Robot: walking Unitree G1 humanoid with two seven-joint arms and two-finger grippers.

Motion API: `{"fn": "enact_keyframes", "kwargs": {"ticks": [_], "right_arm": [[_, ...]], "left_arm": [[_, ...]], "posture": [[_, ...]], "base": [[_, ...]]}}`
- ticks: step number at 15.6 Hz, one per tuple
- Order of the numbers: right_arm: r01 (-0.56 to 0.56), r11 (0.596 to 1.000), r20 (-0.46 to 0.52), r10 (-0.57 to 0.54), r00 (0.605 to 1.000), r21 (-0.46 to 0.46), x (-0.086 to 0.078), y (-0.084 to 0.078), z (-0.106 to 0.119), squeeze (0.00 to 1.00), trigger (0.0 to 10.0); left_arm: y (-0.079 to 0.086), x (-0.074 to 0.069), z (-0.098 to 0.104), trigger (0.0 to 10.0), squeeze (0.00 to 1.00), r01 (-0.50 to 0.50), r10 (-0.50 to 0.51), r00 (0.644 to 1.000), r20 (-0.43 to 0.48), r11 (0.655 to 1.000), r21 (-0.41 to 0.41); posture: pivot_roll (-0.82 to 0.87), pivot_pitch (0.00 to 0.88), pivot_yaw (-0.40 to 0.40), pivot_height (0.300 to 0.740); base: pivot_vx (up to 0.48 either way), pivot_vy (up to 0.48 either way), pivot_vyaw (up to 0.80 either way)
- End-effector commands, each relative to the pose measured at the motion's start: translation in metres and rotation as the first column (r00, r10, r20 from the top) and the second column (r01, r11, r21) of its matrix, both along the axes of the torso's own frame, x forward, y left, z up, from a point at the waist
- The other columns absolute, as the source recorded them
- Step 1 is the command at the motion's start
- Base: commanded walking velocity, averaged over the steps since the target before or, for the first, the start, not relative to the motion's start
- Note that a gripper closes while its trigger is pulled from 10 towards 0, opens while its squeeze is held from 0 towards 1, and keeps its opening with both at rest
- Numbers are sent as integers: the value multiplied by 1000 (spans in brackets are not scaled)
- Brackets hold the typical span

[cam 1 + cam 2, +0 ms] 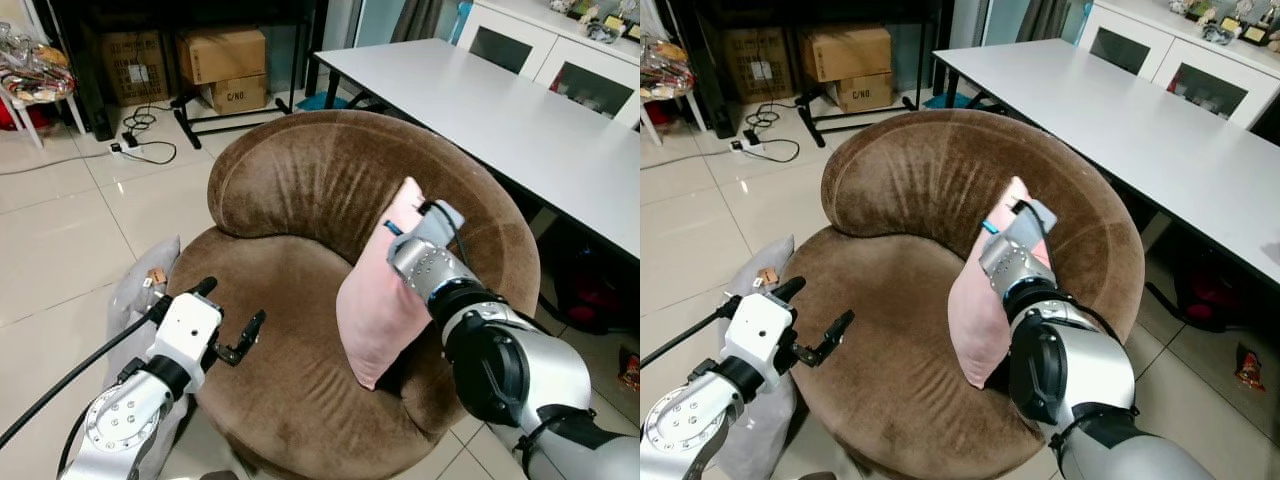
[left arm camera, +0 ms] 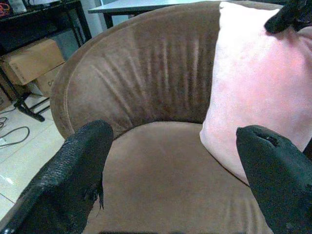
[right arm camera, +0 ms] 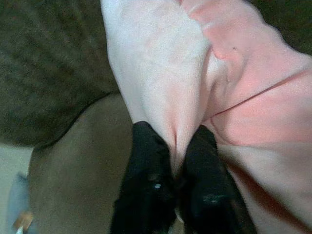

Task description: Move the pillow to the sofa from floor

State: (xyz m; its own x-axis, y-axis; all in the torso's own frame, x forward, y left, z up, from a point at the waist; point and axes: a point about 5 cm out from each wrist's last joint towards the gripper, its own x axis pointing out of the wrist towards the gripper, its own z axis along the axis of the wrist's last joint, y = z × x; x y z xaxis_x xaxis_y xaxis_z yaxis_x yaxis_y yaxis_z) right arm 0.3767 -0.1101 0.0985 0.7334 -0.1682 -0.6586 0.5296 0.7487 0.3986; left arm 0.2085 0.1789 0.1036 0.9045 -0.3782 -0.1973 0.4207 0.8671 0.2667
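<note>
Right hand (image 3: 176, 161) pinches a fold of the pink pillow (image 1: 380, 300) between its closed fingers, holding it upright on the seat of the round brown sofa (image 1: 300, 190), against the backrest. Left hand (image 1: 232, 322) hangs over the sofa's front edge, fingers spread apart and empty. A grey cushion (image 1: 135, 290) lies on the floor beside the sofa.

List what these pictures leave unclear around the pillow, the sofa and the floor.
- Pillow: its lower right part, in the eye views, is behind the right arm.
- Right gripper: in the eye views, its fingers are hidden by the wrist housing.
- Grey item on the floor left of the sofa: partly behind the left gripper; its kind is unclear.
- Box labels: too small.
</note>
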Motion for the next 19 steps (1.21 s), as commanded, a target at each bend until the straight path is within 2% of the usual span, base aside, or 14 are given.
{"fn": "enact_keyframes", "kwargs": {"ticks": [1, 3, 4, 5, 7, 9, 10, 11, 12, 13, 14, 15, 17, 19], "right_arm": [[63, 997, 34, -62, 998, -50, 4, -14, 8, 1000, 10000], [94, 987, 46, -89, 995, -128, 5, -25, 10, 1000, 10000], [95, 988, 59, -89, 994, -122, 6, -26, 11, 1000, 10000], [85, 987, 117, -69, 991, -135, 10, -32, 18, 1000, 10000], [72, 984, 145, -48, 988, -166, 12, -37, 21, 1000, 10000], [34, 994, 208, -12, 978, -102, 15, -38, 25, 1000, 10000], [9, 994, 253, 20, 967, -113, 17, -40, 30, 1000, 10000], [1, 984, 276, 49, 960, -178, 18, -46, 32, 1000, 10000], [-28, 967, 307, 108, 945, -254, 18, -51, 34, 263, 10000], [-87, 947, 351, 199, 915, -311, 17, -53, 35, 0, 10000], [-221, 884, 368, 384, 847, -412, 9, -49, 27, 0, 10000], [-265, 855, 361, 443, 821, -445, 5, -46, 23, 0, 10000], [-413, 734, 349, 641, 683, -539, -29, -33, 10, 0, 10000], [-466, 662, 314, 717, 623, -587, -61, -27, 3, 0, 10000]], "left_arm": [[-3, 1, 2, 10000, 0, 20, -20, 1000, 0, 1000, -5], [-3, 2, 2, 10000, 0, 19, -19, 1000, 1, 1000, -3], [-3, 2, 2, 10000, 0, 19, -19, 1000, 2, 1000, -4], [-3, 2, 2, 10000, 0, 19, -19, 1000, 2, 1000, -4], [-3, 3, 2, 10000, 0, 19, -19, 1000, 3, 1000, -3], [-3, 4, 2, 10000, 0, 15, -15, 1000, 8, 1000, 0], [-3, 5, 3, 10000, 0, -2, 2, 1000, 25, 1000, 3], [-2, 8, 4, 10000, 0, -31, 31, 999, 42, 999, -10], [-1, 11, 6, 10000, 0, -75, 77, 995, 65, 997, -32], [1, 13, 6, 10000, 0, -123, 127, 988, 83, 991, -49], [2, 15, 5, 10000, 0, -173, 178, 979, 98, 983, -54], [3, 15, 5, 10000, 0, -187, 192, 976, 104, 981, -53], [5, 15, 6, 10000, 0, -253, 260, 957, 133, 965, -65], [6, 9, 1, 10000, 0, -284, 287, 948, 139, 958, -38]], "posture": [[122, 0, -130, 740], [120, 0, -132, 740], [119, 0, -132, 740], [118, 0, -131, 740], [115, 0, -129, 740], [114, 0, -129, 740], [112, 0, -131, 740], [112, 0, -132, 740], [107, 0, -134, 740], [99, 0, -132, 740], [90, 0, -127, 740], [90, 0, -127, 740], [77, 0, -118, 740], [73, 0, -122, 740]], "base": [[0, 0, 0], [0, 0, 0], [0, 0, 0], [0, 0, 0], [0, 0, 0], [0, 0, 0], [0, 0, 0], [0, 0, 0], [0, 0, 0], [0, 0, 0], [0, 0, 0], [0, 0, 0], [0, 0, 0], [0, 0, 0]]}}
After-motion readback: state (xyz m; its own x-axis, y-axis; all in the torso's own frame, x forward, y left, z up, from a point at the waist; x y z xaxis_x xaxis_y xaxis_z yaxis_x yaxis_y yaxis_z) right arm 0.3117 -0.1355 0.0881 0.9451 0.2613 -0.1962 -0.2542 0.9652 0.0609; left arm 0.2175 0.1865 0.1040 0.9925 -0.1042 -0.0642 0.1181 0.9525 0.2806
